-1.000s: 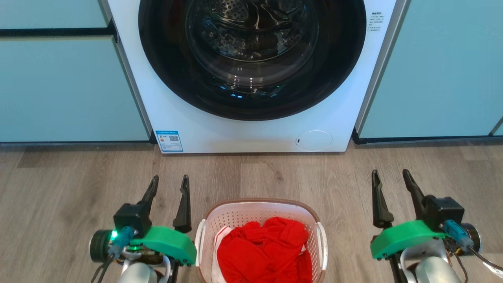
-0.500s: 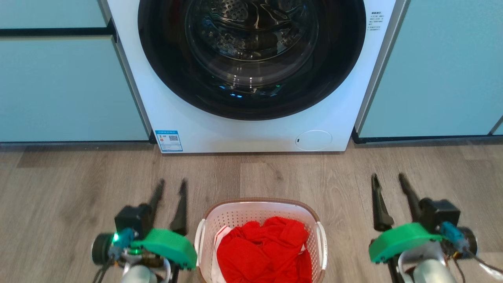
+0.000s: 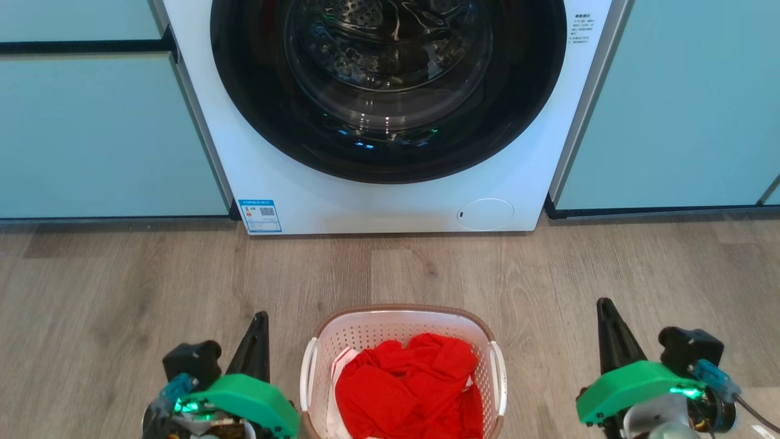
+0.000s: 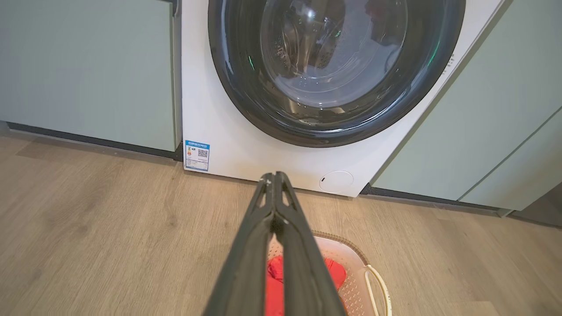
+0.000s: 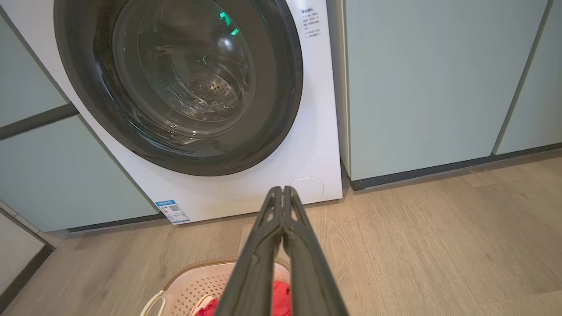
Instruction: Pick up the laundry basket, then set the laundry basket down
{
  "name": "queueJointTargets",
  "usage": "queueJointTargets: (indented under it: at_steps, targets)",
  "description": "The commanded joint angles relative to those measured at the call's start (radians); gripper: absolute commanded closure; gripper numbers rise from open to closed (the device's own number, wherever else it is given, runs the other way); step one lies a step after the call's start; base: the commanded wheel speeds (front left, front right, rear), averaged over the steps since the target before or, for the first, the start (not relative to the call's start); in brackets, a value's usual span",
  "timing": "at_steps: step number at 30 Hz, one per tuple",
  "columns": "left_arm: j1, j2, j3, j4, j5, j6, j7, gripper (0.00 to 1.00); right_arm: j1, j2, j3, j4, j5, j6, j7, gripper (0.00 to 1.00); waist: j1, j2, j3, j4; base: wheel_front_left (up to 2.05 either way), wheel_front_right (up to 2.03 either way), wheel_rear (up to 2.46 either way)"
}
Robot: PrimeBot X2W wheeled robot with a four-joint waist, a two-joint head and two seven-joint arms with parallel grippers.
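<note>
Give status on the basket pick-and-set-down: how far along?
Done: nothing the frames confirm. The laundry basket sits on the floor holding red clothing. In hand: nothing; the left gripper and right gripper flank it, both shut, gripping nothing. Remaining: grasp, lift, set down, unless that already happened, which I cannot tell.

Laundry corner: front-loader tucked in between pale green cabinets

The white washing machine [image 3: 365,207] sat flush between matte blue-green cabinet fronts, one on the left [image 3: 103,134] and one on the right [image 3: 682,103], with a dark kick strip [image 3: 664,212] running along the bottom of them. It had a big dark-ringed glass door [image 3: 388,85], with the shiny perforated drum visible behind it and little green and blue glints in the glass. A blue sticker [image 3: 260,216] with a QR code sat at one lower corner, and a round white cover [image 3: 485,214] near the other. The floor [image 3: 487,268] was grey-brown wood-look planks, softly and evenly lit.
</note>
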Motion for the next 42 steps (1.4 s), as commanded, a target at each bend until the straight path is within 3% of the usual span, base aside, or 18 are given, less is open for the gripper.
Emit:
queueJointTargets:
  at_steps: [1,42]
  targets:
    - [-0.057,0.002,0.027,-0.034,-0.031,-0.01,0.008,1.0,-0.048,-0.009,-0.009,-0.029,0.034,0.001,0.005,1.0,-0.0001,0.0,0.001,0.0,0.0,0.0,0.0]
    - [-0.082,0.006,0.147,-0.044,-0.461,-0.063,0.117,1.0,-0.079,-0.022,-0.062,-0.02,0.49,0.003,0.111,1.0,-0.0001,0.0,0.028,-0.011,0.0,0.0,0.0]
